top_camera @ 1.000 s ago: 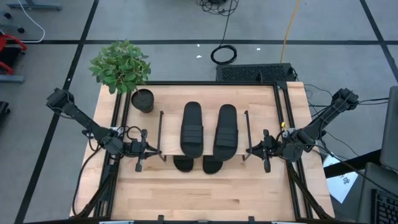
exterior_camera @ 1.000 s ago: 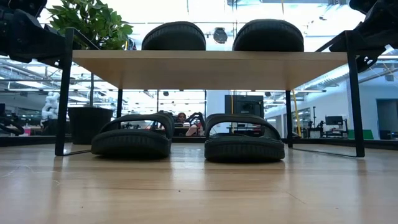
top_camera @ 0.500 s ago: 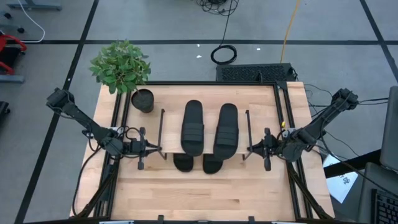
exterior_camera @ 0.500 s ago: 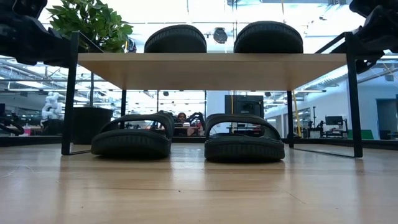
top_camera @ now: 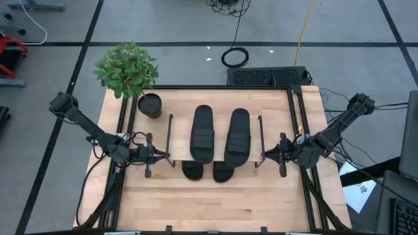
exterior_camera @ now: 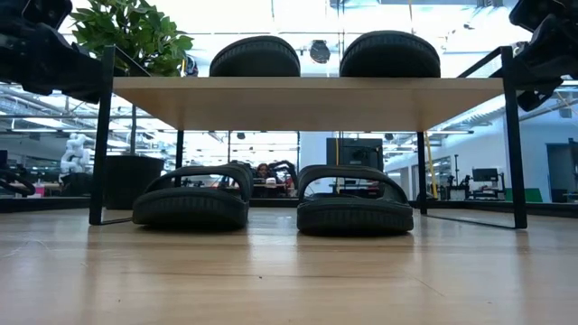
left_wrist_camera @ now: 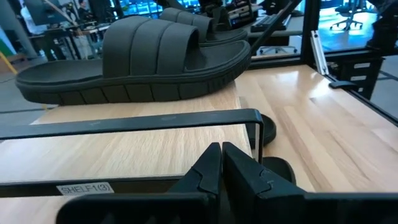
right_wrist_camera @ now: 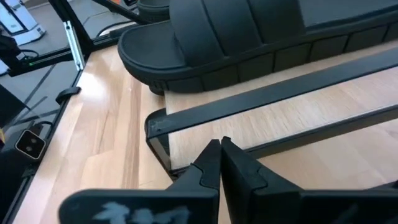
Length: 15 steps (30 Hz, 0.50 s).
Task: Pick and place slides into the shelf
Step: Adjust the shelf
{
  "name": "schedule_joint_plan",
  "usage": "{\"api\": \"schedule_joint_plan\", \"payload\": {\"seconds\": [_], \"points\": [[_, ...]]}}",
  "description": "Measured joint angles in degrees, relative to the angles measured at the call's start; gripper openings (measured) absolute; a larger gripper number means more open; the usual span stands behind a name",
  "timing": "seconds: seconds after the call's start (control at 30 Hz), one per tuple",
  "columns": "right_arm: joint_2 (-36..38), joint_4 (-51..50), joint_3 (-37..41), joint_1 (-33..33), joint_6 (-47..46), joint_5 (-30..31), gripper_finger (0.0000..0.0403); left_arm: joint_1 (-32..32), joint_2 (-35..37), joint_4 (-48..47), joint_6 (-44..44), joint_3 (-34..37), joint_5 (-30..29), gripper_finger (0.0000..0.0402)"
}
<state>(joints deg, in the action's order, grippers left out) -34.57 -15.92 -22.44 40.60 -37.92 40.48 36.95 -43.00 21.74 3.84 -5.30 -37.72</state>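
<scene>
Four black slides sit at the shelf (top_camera: 219, 147), a low rack with a light wooden top board and thin black side frames, standing mid-table. Two slides (top_camera: 202, 134) lie side by side on the top board; two more (exterior_camera: 191, 196) rest on the wooden table (top_camera: 215, 202) beneath it, toes poking out at the front. The left gripper (top_camera: 157, 156) hovers just beside the shelf's left frame, fingers pressed together, holding nothing. The right gripper (top_camera: 266, 156) mirrors it at the right frame, also closed and empty. A potted plant (top_camera: 127, 70) stands at the table's back left corner.
</scene>
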Motion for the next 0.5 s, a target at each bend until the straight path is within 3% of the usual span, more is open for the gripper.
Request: {"api": "schedule_joint_plan", "payload": {"seconds": [0.23, 0.5], "points": [[1.4, -1.8, 0.0, 0.0, -0.8, 0.9, 0.0, 0.0, 0.0, 0.7, 0.6, 0.2, -4.2, 0.0023], [3.9, -10.2, 0.1, 0.0, -8.2, 4.5, 0.0, 0.0, 0.0, -1.5, 2.0, 0.1, -11.4, 0.0023]]}}
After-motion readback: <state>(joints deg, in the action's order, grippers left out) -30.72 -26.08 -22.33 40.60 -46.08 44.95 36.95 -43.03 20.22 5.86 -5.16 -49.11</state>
